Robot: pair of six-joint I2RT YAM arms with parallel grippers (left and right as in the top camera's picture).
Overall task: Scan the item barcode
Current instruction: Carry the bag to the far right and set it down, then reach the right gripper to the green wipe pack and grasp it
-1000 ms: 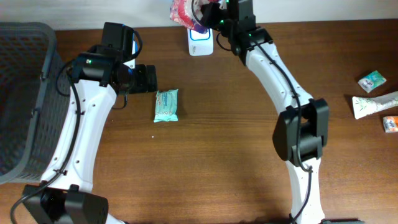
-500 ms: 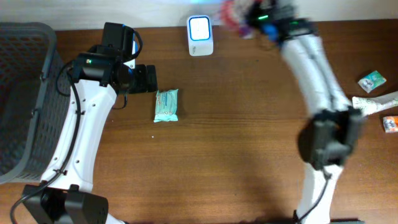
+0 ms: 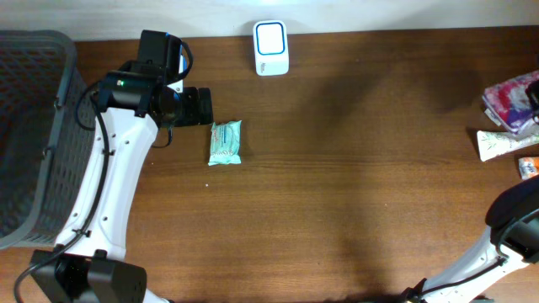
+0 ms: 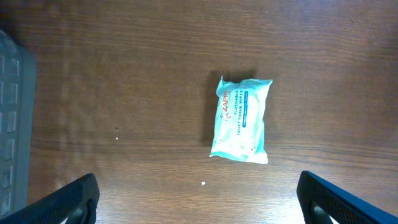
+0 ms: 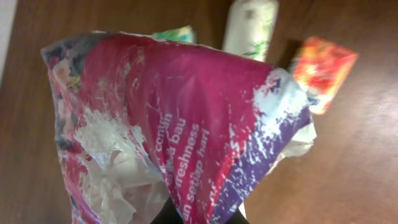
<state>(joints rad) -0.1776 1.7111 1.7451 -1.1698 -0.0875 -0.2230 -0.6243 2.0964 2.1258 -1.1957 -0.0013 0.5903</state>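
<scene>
Far left: basket [image 3: 34, 126]. L gripper [image 3: 200, 107] hangs with jaws spread wide, nothing in them, just left of the wipes [image 3: 225, 141], which lie flat mid-left. Scanner [image 3: 271, 48] sits top centre, well apart from both. At the far right edge, R gripper [image 5: 198, 218] is clenched on 1 crumpled end of the pouch [image 3: 510, 97], above the tube [image 3: 504, 143] and orange pkt [image 3: 528, 167]. Pouch looks light: soft, crinkly film, prob. slippery and apt to fold over its barcode. Best pinched at a sealed edge, code side kept flat. Wipes look soft and squashy; grip across the short width.
</scene>
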